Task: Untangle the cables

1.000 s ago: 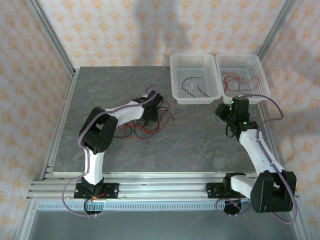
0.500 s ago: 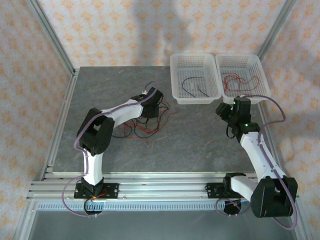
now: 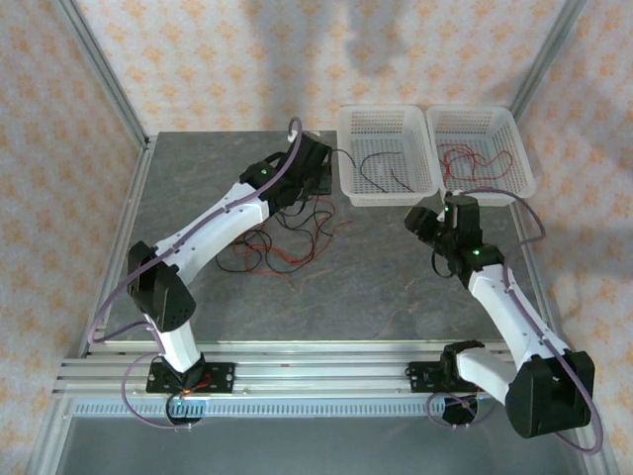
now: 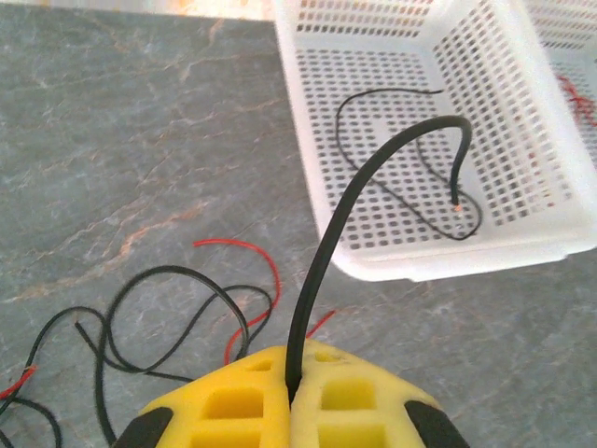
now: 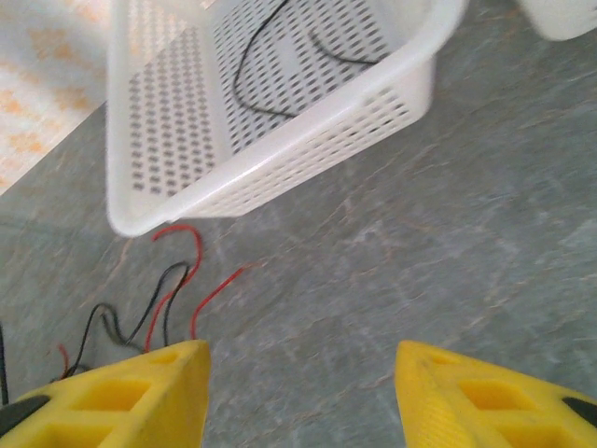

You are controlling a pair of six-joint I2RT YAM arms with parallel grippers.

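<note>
1. Looking at the left arm stretched long and diagonal across the table, which puts the left gripper just short of the near-left corner of the left basket.
2. Yellow fingers squeezed tight together there, pinching a black wire right in the seam between them.
3. Following that wire: heads away from the gripper toward the basket, long axis pretty much straight ahead, arcs up over the rim, then hooks back down with a bare coppery tip hanging over the basket floor.
4. Also spotting a thinner black wire looped flat on that same basket floor.
5. Right arm bent at the elbow and leaning in toward the middle, with the right gripper tilted down over bare table in front of the same basket. Fingers spread well apart, nothing between them.
6. Rest of the cables in a loose red-and-black tangle on the table beside the left arm, sprawled mostly side to side.
7. Few red wires curled up in the right basket.
</note>
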